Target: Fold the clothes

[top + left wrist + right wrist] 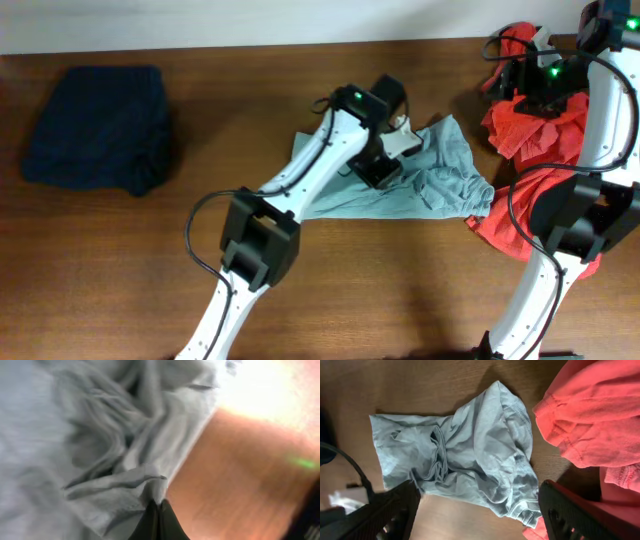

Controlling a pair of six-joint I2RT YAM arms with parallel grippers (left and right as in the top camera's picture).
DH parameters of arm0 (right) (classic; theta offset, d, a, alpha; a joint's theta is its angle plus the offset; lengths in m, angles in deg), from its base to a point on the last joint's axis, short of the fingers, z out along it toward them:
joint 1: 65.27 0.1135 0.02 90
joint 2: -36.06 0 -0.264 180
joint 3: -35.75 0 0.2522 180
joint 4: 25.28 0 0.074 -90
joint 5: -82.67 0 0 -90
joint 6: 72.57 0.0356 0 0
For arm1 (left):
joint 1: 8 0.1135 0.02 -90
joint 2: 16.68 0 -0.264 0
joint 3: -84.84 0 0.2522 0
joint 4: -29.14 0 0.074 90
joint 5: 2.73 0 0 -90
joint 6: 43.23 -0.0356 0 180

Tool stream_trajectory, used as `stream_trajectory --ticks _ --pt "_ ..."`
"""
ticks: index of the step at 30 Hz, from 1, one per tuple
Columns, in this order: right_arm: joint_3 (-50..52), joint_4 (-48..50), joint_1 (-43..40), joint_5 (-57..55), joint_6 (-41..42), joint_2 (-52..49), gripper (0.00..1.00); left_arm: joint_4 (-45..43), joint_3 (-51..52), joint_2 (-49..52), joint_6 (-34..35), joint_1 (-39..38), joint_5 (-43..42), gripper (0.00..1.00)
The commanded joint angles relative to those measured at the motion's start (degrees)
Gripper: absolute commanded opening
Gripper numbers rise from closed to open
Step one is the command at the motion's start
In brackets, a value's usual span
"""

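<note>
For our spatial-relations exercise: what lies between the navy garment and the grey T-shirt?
Bare table and part of the left arm lie between the navy garment and the T-shirt, as the overhead view shows.

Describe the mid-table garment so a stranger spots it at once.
On the wooden table, look to the middle, where the left gripper pinches cloth. That crumpled T-shirt is pale blue-grey, unlike the navy garment far left and the orange-red shirt right.
</note>
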Motion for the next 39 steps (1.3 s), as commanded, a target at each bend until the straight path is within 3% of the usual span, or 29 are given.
stream_trajectory --ticks 1,3,4,5,6,9,14,15,17,25,32,35,39 --pt "-0.6 0.2 0.3 -0.3 -0.7 1.3 0.79 0.4 -1.2 -2.3 0.5 -2.8 -1.0 0.01" --pt "-0.6 0.2 0.3 -0.3 -0.7 1.3 0.8 0.4 -1.1 -2.3 0.5 -4.2 -1.0 0.05" --pt "-0.6 0.2 0.3 -0.3 -0.7 1.3 0.79 0.4 -1.0 -2.3 0.3 -5.4 -0.5 0.27" --pt "-0.6 0.2 0.3 -0.3 -0.7 1.3 0.79 0.4 -1.0 -2.3 0.3 -5.9 0.1 0.42" --pt "-0.6 0.2 0.3 -0.3 -0.7 1.3 0.79 0.4 -1.0 -2.3 0.3 -6.4 0.8 0.54" --pt "-0.6 0.2 0.3 -0.3 -0.7 1.3 0.8 0.4 -1.0 -2.3 0.3 -7.7 2.6 0.76" --pt "-0.6 0.1 0.3 -0.3 -0.7 1.3 0.79 -0.3 -1.0 -2.3 0.3 -8.0 3.0 0.87" --pt "-0.6 0.1 0.3 -0.2 -0.6 1.3 0.79 -0.5 -1.0 -2.3 0.3 -7.7 3.0 0.94" --pt "-0.6 -0.6 0.3 0.0 -0.6 1.3 0.79 -0.4 -1.3 -2.6 1.2 -6.6 3.0 0.99" --pt "-0.6 -5.4 0.3 1.7 -0.7 1.8 0.72 -1.1 -3.7 -4.4 9.4 3.0 2.8 0.99" --pt "-0.6 -5.9 0.3 1.7 -0.7 1.8 0.7 0.2 -3.5 -2.1 10.3 9.6 2.8 0.98" --pt "-0.6 -5.9 0.3 1.7 -0.7 1.7 0.7 -0.7 -3.5 0.3 11.3 10.3 3.4 0.81" --pt "-0.6 -5.9 0.3 1.7 -0.7 1.7 0.72 -1.0 -3.5 3.9 13.5 10.6 8.3 0.39"
